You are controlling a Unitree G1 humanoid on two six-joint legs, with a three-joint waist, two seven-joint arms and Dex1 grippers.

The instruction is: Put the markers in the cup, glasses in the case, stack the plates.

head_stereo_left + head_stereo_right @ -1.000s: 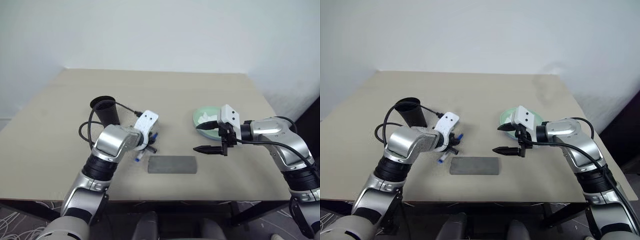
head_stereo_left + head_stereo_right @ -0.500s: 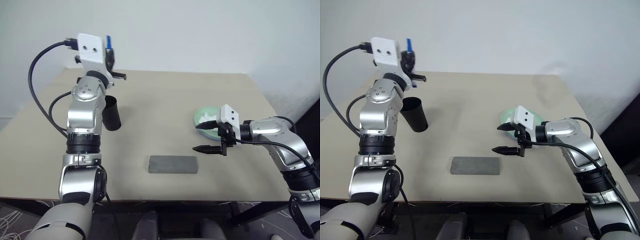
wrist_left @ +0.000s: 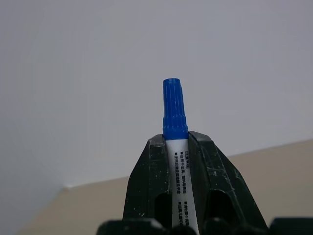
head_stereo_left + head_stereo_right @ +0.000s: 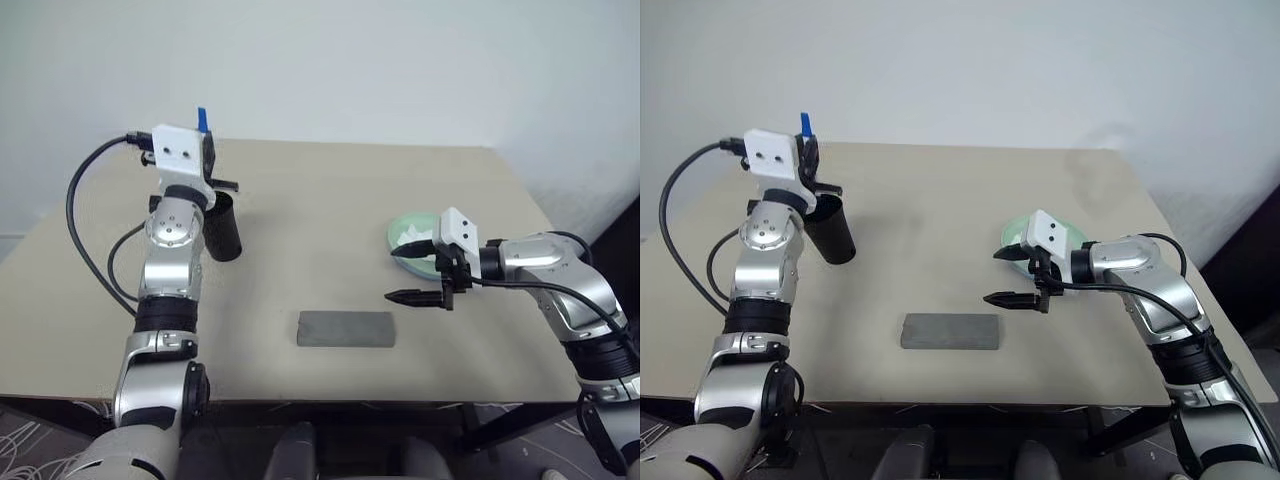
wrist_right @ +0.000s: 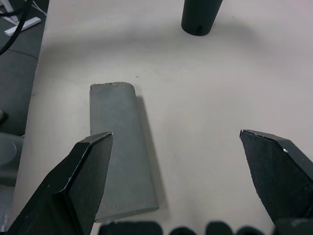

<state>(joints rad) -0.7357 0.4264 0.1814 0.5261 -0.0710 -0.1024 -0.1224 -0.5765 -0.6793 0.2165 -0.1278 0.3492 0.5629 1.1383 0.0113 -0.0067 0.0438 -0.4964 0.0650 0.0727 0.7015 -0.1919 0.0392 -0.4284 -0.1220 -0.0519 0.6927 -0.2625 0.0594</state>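
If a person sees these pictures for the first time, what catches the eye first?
The left end effector, raised above the black cup, is shut on a blue-capped marker. The grey case lies closed at the table's front middle. The right end effector hangs open beside the green plate.

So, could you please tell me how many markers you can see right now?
1: the blue-capped marker stands upright, clamped in the left gripper above the black cup. A second may be hidden inside the cup.

Marker (image 3: 175,161) lower body hidden between the left gripper's fingers (image 3: 146,186). Plates (image 4: 403,235) partly covered by right gripper (image 4: 412,276); stack count unclear.
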